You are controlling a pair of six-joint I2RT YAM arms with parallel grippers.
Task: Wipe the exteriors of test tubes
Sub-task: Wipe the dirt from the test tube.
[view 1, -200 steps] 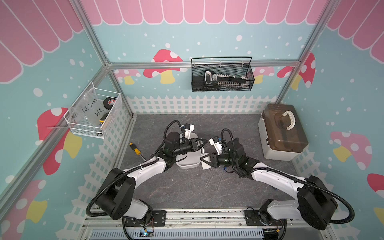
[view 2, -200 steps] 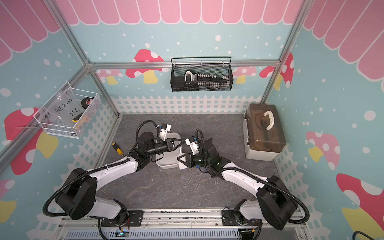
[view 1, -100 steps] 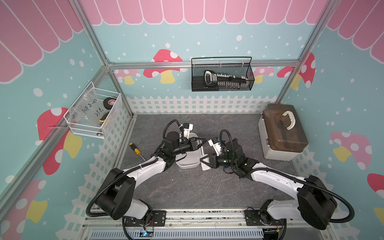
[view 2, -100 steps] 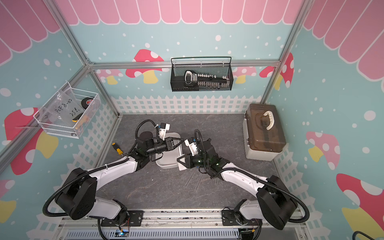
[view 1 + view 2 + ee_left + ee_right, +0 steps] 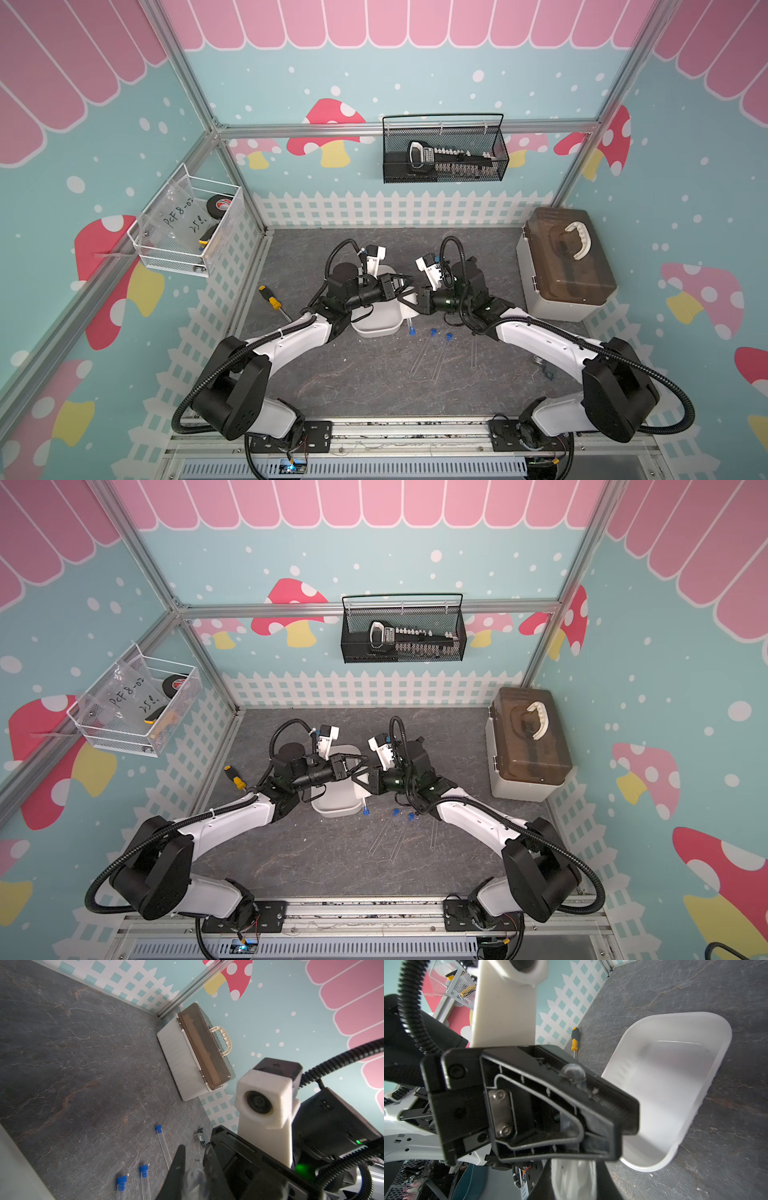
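Nearest the front rail, three thin clear test tubes with small blue caps (image 5: pixel 440 359) lie loose and side by side on the dark grey slate-patterned mat (image 5: pixel 353 386), caps pointing rearward. Beyond them, the left gripper (image 5: pixel 195 1159) is clamped on the rounded end of a fourth clear blue-capped test tube (image 5: pixel 411 331), whose cap end hangs just beside the front right corner of the shallow white plastic tray (image 5: pixel 374 330). The right gripper (image 5: pixel 411 300) is closed narrowly on a white cloth (image 5: pixel 572 1180) positioned at that tube's upper part; whether the cloth encircles it cannot be determined. The tray's smooth white floor is visible in the right wrist view. Farther right stands a cream storage box with a closed translucent brown lid (image 5: pixel 569 270); contents indistinct. The white wire basket (image 5: pixel 222 239) on the left wall holds a hand-labelled clear bag (image 5: pixel 178 216) and a black tape roll (image 5: pixel 220 205). The black mesh basket (image 5: pixel 496 166) on the rear wall holds a black-and-silver tool set (image 5: pixel 432 158)
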